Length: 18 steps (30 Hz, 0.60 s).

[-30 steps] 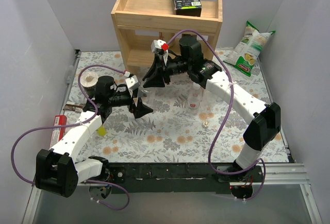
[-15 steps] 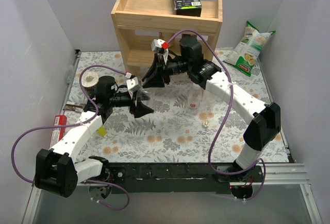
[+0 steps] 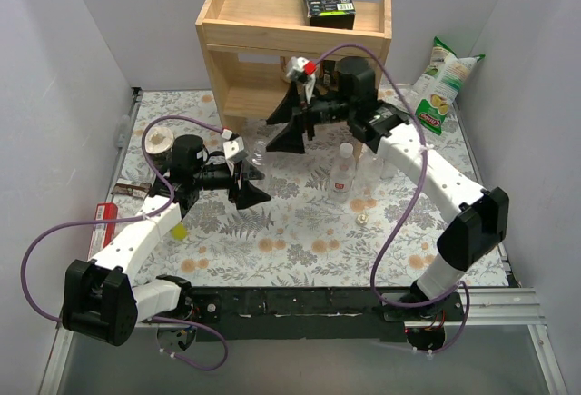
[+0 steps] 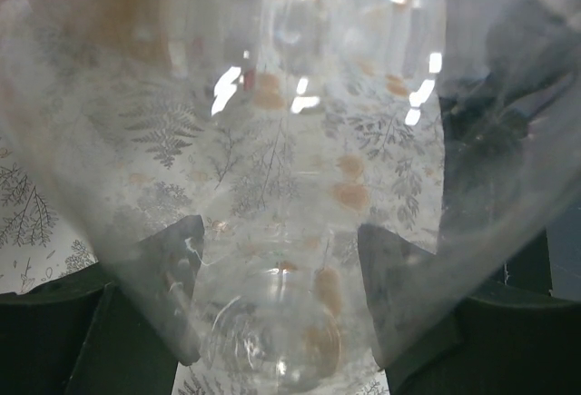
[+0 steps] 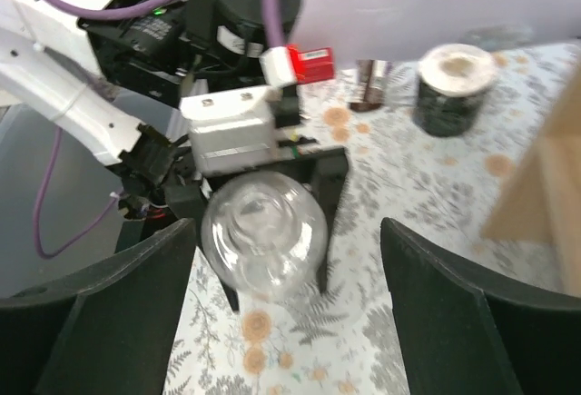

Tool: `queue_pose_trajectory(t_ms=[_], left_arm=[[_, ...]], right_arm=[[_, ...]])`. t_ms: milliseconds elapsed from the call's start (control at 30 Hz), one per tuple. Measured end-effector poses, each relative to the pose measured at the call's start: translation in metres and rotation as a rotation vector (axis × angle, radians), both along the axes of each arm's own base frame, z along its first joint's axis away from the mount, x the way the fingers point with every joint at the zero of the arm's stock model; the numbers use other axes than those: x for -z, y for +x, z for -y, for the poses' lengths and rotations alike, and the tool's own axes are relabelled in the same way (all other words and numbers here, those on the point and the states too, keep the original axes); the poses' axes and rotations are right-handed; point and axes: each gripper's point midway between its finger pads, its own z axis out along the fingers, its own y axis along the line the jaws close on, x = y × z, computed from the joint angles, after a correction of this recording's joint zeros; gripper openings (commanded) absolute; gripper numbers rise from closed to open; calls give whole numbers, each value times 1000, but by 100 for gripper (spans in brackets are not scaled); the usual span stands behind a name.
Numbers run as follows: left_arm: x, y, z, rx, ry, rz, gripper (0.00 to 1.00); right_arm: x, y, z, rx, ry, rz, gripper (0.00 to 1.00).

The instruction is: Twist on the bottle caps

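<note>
Left gripper (image 3: 250,182) fingers (image 4: 172,277) pinching a clear bottle (image 5: 263,241) at the left middle of the flowered table (image 3: 300,241), right gripper (image 3: 289,130) just above it, fingers (image 5: 118,313) spread wide, empty

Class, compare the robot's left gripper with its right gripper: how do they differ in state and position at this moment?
The left gripper is closed on a clear bottle; the right gripper is open and empty. The left gripper's fingers press the bottle's sides; the right gripper's fingers stand clear of it. Both have black fingers and face that bottle.
</note>
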Motion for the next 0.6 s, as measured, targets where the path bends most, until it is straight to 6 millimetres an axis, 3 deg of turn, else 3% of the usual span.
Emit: queue_pose_trajectory(t_ms=[133,200,267,300,367,467,600], left_arm=[[5,-2,-1,0,4,-12,0],[6,-2,-1,0,6,-15,0],[8,-2,-1,2,12,-6,0],[9,-2,-2,2,17,1,0],[12,-2,-2,3,29,10,0],[20,-3,-4,0,54,19,0],[27,-5,-6,6,74,16,0]], right_arm=[[-25,28,50,130,16,36,90],[-35,33,75,179,12,93,84],[-34,25,94,184,-28,192,77],[-31,17,100,169,-57,257,65],[-14,1,109,124,-130,356,53],[38,-18,126,49,-275,442,51],[155,-44,168,-59,-538,413,60]])
